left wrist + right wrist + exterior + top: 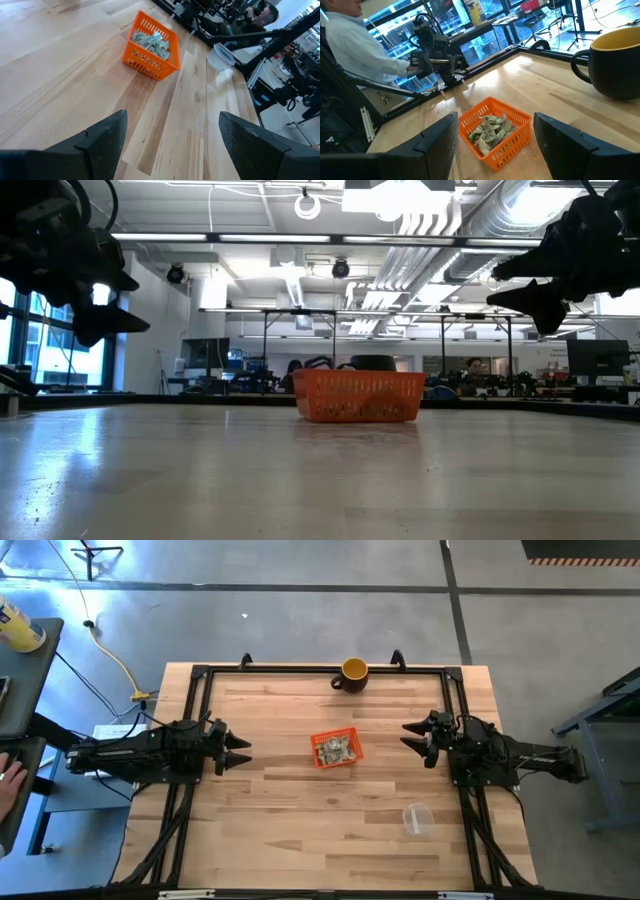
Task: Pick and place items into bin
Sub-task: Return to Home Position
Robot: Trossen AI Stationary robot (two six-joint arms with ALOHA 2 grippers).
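Note:
The orange perforated bin stands on its base at the middle of the table, also in the low view, left wrist view and right wrist view. Pale green and white wrapped items lie piled inside it. My left gripper hovers open over the table left of the bin, pointing at it. My right gripper hovers open to the bin's right. Both are raised off the table.
A black mug with a yellow inside stands near the far edge. A clear plastic cup lies near the right front. A black frame borders the table. A person sits beyond the left side, hand at the table's left.

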